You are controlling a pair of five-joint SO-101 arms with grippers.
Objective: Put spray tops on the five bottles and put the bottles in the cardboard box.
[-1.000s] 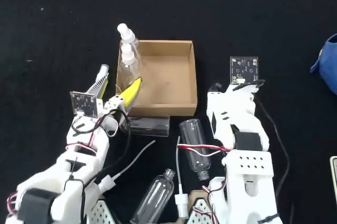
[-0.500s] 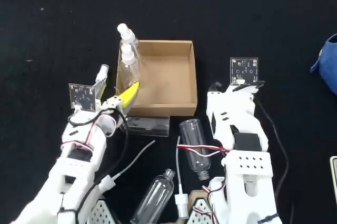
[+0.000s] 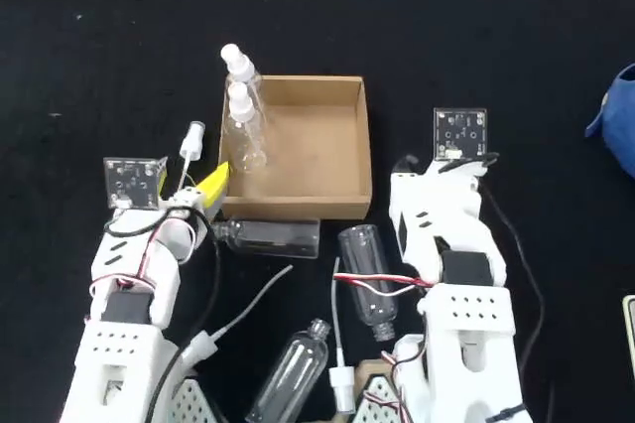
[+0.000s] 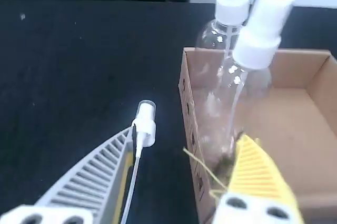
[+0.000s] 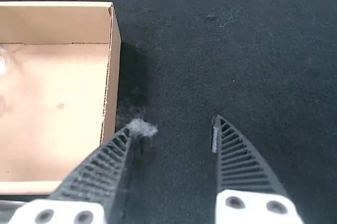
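Two clear bottles with white spray tops [image 3: 244, 123] [image 4: 247, 61] stand upright against the left wall of the cardboard box [image 3: 317, 207] [image 4: 316, 145]. My left gripper [image 3: 203, 177] [image 4: 189, 134] is open at the box's near left corner, the yellow finger by the wall. A loose spray top [image 3: 192, 133] [image 4: 145, 124] lies along the tip of its grey finger. Three topless bottles lie in front of the box [image 3: 268, 237] [image 3: 367, 269] [image 3: 293, 378]. My right gripper [image 5: 174, 126] hangs open over bare table right of the box [image 5: 52, 92].
Two more spray tops with long tubes lie near the front edge [image 3: 203, 346] [image 3: 342, 383]. The right arm [image 3: 446, 244] stands right of the box. A blue object [image 3: 617, 125] sits at the table's right edge. Black cloth covers the table.
My left gripper has drawn back and to the left, bringing its yellow finger close to the box's left wall. The bottle in front of the box is now uncovered. The right arm has not moved.
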